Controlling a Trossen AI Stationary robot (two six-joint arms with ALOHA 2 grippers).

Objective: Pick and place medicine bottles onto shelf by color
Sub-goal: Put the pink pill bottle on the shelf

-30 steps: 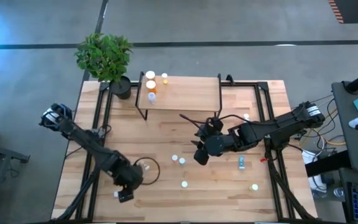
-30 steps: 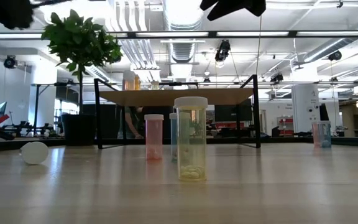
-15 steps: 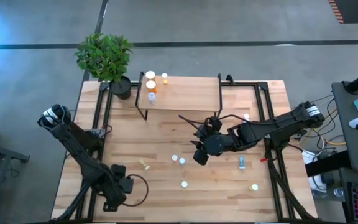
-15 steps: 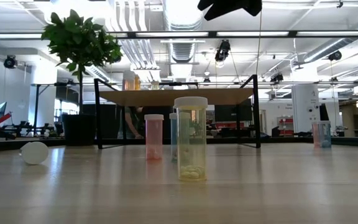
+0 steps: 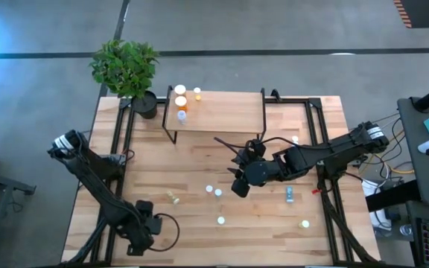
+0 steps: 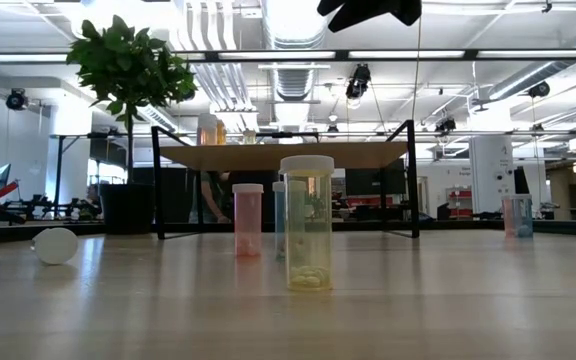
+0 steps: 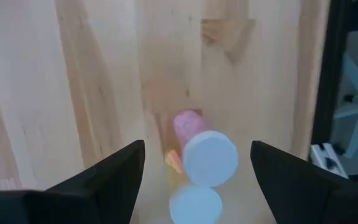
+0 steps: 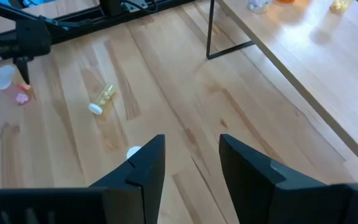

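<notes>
Left gripper (image 5: 144,217) sits at the table's 7 o'clock corner, fingers apart, a pink medicine bottle (image 7: 197,146) standing upright between them, not clamped. Right gripper (image 5: 238,184) hovers just right of table centre, fingers apart and empty. Shelf (image 5: 222,112) stands at 12 o'clock, four bottles at its left end: two white-capped orange (image 5: 181,101), one clear, one small yellow (image 5: 197,93). A yellow bottle (image 5: 173,198) lies toppled at 7 o'clock of centre. Blue-green bottle (image 5: 290,195) lies at 4 o'clock. Potted plant (image 5: 126,68) at 11 o'clock.
</notes>
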